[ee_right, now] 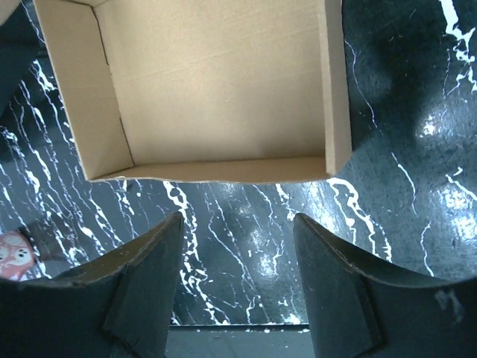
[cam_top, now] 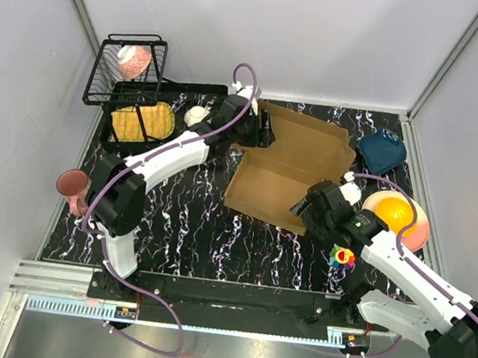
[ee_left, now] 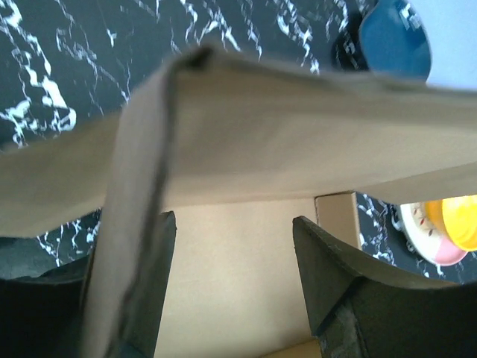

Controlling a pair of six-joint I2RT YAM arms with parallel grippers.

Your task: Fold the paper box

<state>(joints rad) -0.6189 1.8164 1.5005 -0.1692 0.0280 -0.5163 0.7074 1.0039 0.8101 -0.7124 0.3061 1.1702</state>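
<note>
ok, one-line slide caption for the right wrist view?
Right gripper open and empty over the black marbled table, facing the paper box, whose tray walls stand upright.

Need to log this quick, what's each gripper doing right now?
Left gripper: open, up against the box flap, not clamped on it.
Right gripper: open, empty, short of the box.

Black marble-look desk [cam_top: 189,234] here: paper box [cam_top: 288,163] sits open around the middle, wire basket [cam_top: 98,76] at 11 o'clock, dark blue dish [cam_top: 381,151] at 2, pink bowl [cam_top: 418,237] at 3, little rainbow toy [cam_top: 341,257] at 5.
</note>
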